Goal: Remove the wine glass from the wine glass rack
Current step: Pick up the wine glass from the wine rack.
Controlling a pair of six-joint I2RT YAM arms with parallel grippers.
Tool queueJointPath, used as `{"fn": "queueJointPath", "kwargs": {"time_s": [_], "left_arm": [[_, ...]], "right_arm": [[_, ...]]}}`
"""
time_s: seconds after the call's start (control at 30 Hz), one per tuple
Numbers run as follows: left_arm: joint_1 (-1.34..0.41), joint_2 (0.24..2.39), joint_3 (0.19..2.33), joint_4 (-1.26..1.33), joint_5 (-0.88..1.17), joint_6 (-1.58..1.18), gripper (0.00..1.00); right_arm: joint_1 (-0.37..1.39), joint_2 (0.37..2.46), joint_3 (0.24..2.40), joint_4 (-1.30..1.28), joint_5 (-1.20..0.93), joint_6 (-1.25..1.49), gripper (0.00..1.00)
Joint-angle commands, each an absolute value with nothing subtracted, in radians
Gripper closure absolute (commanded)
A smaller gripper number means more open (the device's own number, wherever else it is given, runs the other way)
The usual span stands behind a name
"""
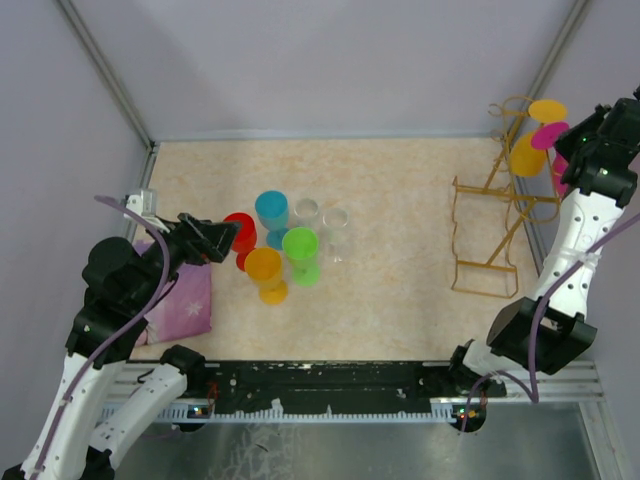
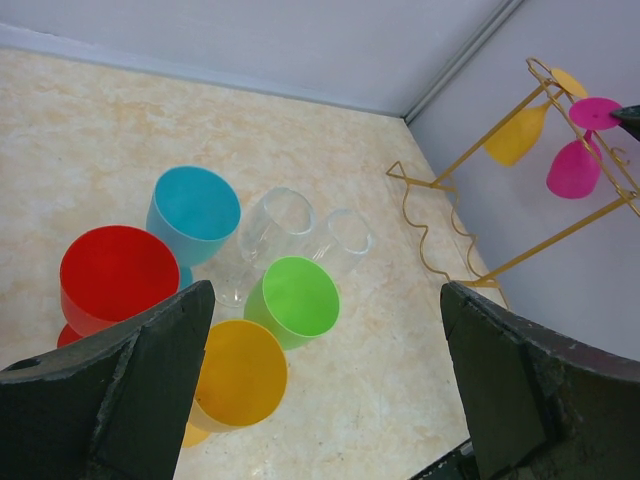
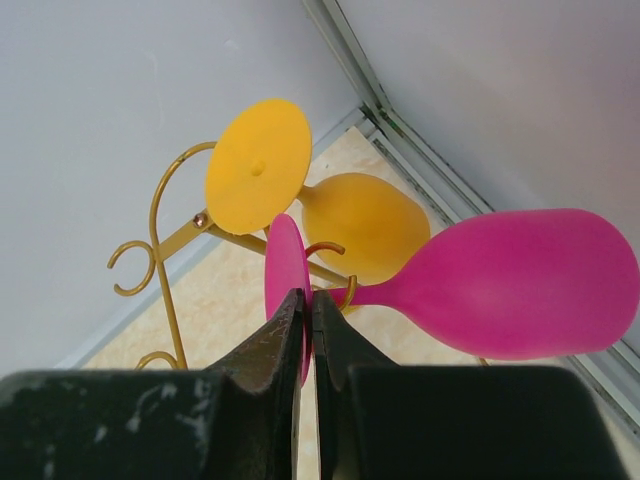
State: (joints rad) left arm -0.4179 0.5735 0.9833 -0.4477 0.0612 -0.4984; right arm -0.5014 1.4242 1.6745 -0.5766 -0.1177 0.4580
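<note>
The gold wire wine glass rack [image 1: 490, 240] stands at the right of the table. A pink wine glass [image 3: 520, 285] and a yellow wine glass [image 3: 365, 225] hang upside down from its top rails [image 3: 165, 250]. My right gripper [image 3: 310, 310] is shut on the edge of the pink glass's round foot [image 3: 285, 265], and the stem sits by the rail's hooked ends. In the top view the right gripper [image 1: 572, 140] is beside the pink foot [image 1: 549, 135]. My left gripper [image 2: 325, 330] is open and empty above the coloured glasses at the left.
Red [image 1: 240, 232], blue [image 1: 271, 210], green [image 1: 300, 245], orange [image 1: 264, 266] and two clear glasses [image 1: 320, 218] stand grouped at centre left. A purple cloth [image 1: 185, 300] lies under the left arm. Walls close in behind the rack.
</note>
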Motion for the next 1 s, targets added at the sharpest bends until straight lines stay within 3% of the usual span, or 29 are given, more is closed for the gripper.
{"fn": "queueJointPath", "kwargs": {"time_s": [0.0, 0.27, 0.97], "left_arm": [[-0.413, 0.579, 0.979, -0.411, 0.084, -0.507, 0.01], [-0.413, 0.578, 0.974, -0.410, 0.083, -0.508, 0.01], [-0.413, 0.583, 0.969, -0.394, 0.080, -0.499, 0.01]], "right_arm": [[-0.507, 1.376, 1.679, -0.513, -0.089, 0.457, 0.95], [-0.507, 1.367, 1.684, -0.498, -0.091, 0.476, 1.00], [-0.507, 1.353, 1.702, -0.468, -0.061, 0.484, 1.00]]}}
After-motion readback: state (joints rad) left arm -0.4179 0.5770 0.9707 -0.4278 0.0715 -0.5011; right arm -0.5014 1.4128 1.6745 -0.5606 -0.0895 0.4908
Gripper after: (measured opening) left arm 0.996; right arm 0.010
